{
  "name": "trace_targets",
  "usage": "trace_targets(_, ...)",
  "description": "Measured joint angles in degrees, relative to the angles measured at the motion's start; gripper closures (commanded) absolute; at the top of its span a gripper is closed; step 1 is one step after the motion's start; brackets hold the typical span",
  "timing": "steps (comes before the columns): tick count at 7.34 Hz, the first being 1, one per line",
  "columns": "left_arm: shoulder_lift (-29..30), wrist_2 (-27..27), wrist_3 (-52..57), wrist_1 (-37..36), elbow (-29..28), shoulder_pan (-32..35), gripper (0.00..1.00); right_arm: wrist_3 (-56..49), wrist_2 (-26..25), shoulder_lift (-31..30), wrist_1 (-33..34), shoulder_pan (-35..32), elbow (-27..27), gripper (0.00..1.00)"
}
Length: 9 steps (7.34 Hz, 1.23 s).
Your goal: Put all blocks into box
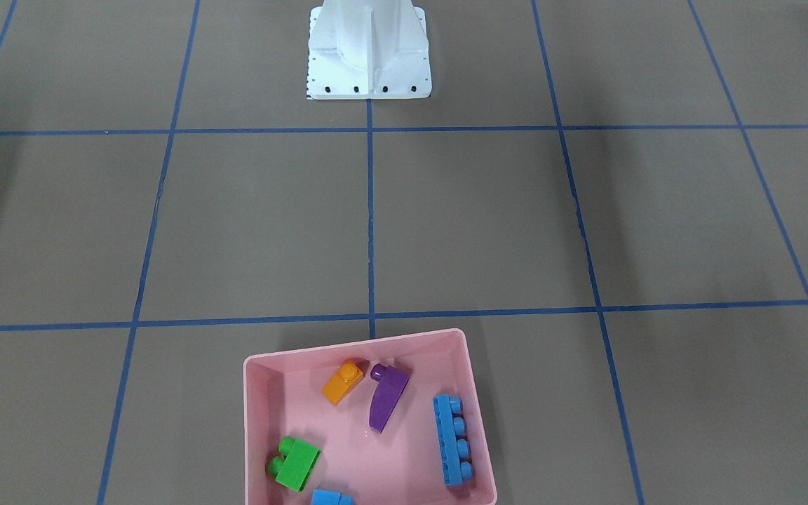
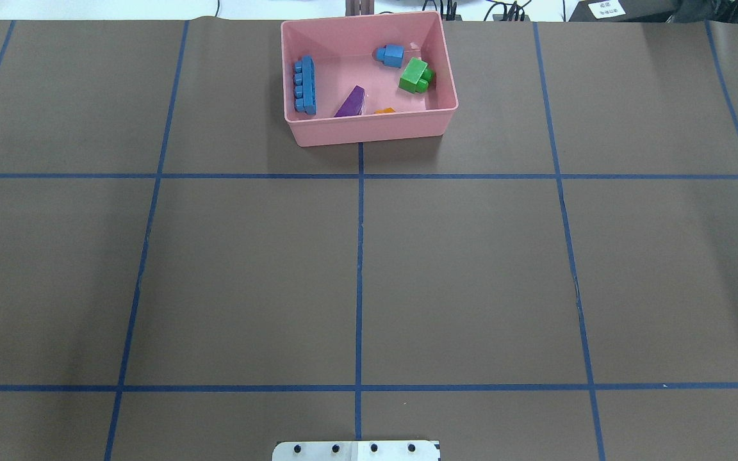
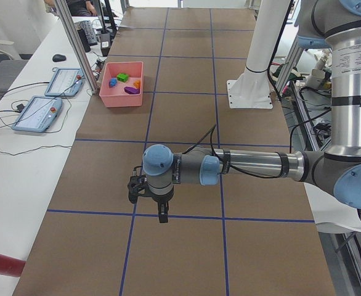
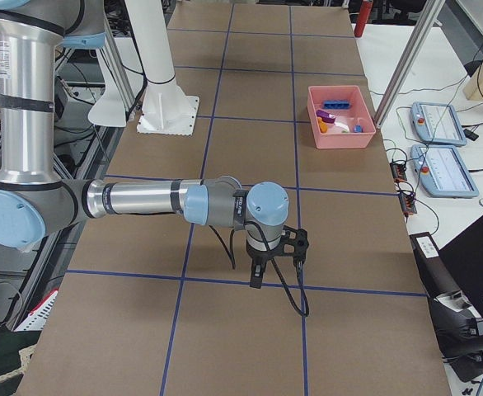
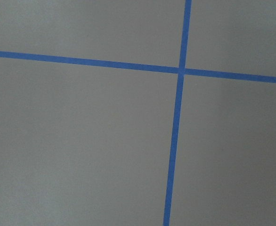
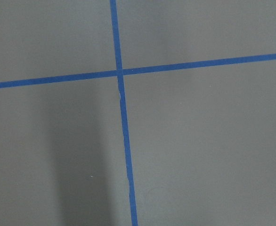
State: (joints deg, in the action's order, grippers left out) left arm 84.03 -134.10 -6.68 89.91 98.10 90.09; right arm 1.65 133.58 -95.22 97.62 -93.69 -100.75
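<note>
The pink box (image 1: 258, 435) stands at the table's far edge from the robot, also in the overhead view (image 2: 369, 131). Inside it lie the orange block (image 1: 343, 382), the purple sloped block (image 1: 386, 398), the long blue block (image 1: 453, 440), the green block (image 1: 294, 463) and the small blue block (image 1: 331, 499). My left gripper (image 3: 162, 216) hangs over bare table far from the box. My right gripper (image 4: 256, 280) hangs likewise at the other end. Both show only in side views, so I cannot tell whether they are open or shut. The wrist views show only tape lines.
The white robot base (image 1: 369, 52) stands at the table's near middle. Blue tape lines form a grid on the brown table. Beside the table, a white bench holds control tablets (image 3: 37, 114) and a red cylinder (image 3: 2, 264).
</note>
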Motion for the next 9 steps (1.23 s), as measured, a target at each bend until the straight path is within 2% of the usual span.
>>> trace_targets(9,0.0,-0.2,0.0,0.0,0.2,0.0,0.00,-2.8,0.0,0.0,-0.7,0.0,-0.3,0.00)
